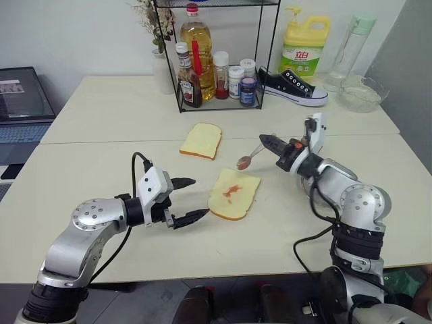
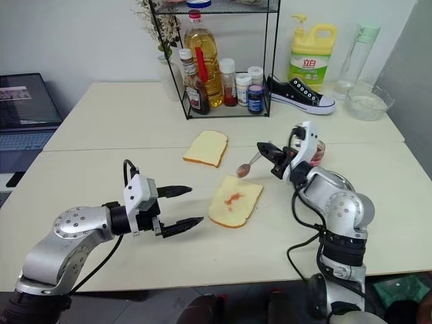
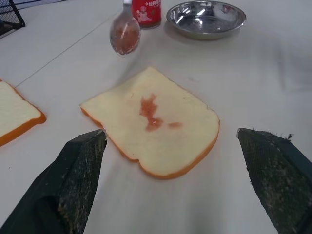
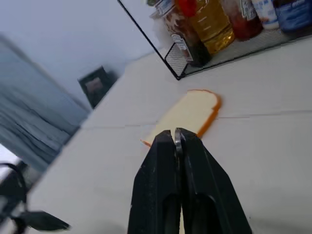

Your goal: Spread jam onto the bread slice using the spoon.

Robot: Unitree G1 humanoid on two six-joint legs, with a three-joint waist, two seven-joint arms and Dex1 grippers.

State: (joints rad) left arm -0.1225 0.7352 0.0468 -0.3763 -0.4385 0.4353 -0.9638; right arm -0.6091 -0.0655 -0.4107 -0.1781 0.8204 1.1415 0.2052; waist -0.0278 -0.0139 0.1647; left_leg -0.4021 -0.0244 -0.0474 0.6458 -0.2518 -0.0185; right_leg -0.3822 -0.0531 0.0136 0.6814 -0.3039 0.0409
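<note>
**Operator:** Jam point(image 3: 152, 113) sits as a small red smear in the middle of the bread slice point(image 1: 234, 193), which lies flat on the desk point(image 1: 101, 162) just ahead of my left pincer point(image 1: 189, 200) and below and to the left of my right pincer point(image 1: 270, 143). More of it coats the bowl of the spoon point(image 1: 247, 160).

**Colleague:** What are the pincers doing?

**Operator:** My right pincer is pressed together on the spoon's handle, with the bowl hanging in the air beyond its tips, above the desk just off the far edge of the slice. My left one is spread wide and holds nothing; the slice lies apart from its two fingers point(image 3: 80, 165).

**Colleague:** So how do you finish the spreading well?

**Operator:** I judge the smear too small, so I would bring the bowl down over the bare bread beside it, tilt it so its rounded back lies nearly flat, and drag it lightly towards the crust in short strokes. Pressing hard would likely push the slice across the desk, since nothing pins it.

**Colleague:** Anything to steer clear of?

**Operator:** A second, plain slice point(image 1: 201, 140) lies further out from the left pincer, and a red-labelled jar point(image 3: 146, 10) and a steel bowl point(image 3: 206, 18) stand near the right one.
</note>
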